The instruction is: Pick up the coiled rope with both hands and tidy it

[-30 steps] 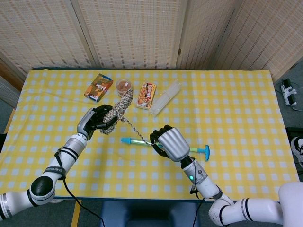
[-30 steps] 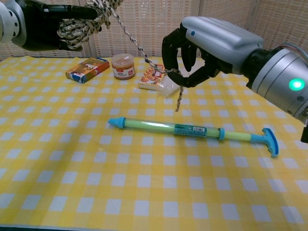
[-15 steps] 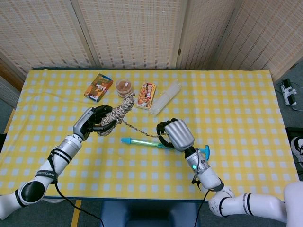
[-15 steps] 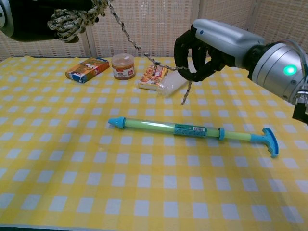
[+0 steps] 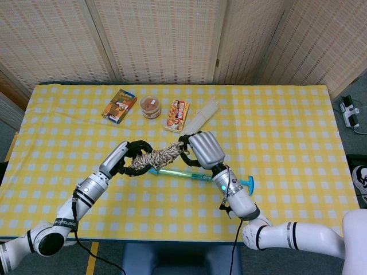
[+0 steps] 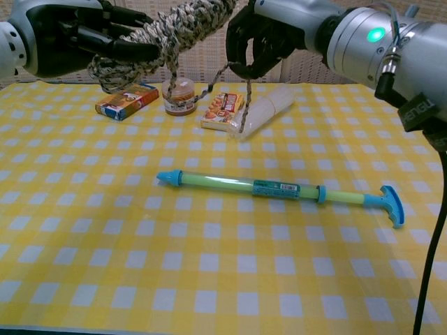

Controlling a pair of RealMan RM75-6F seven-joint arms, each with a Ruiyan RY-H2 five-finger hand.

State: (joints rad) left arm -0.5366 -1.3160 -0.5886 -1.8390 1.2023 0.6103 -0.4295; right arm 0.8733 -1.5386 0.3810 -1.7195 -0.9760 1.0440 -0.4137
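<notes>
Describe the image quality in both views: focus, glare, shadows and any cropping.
Head view: evenly lit and sharp, only faint soft shadows on the tablecloth. Chest view: the rope and both hands, left hand and right hand, sit close to the lens and are cut by the top edge; the green light on the right wrist blooms; the blue-green pump is crisp with a soft shadow.

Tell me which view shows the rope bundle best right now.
Head view: the whole rope bundle shows, spanning left hand to right hand. Chest view crops its top but shows it is held above the table.
</notes>
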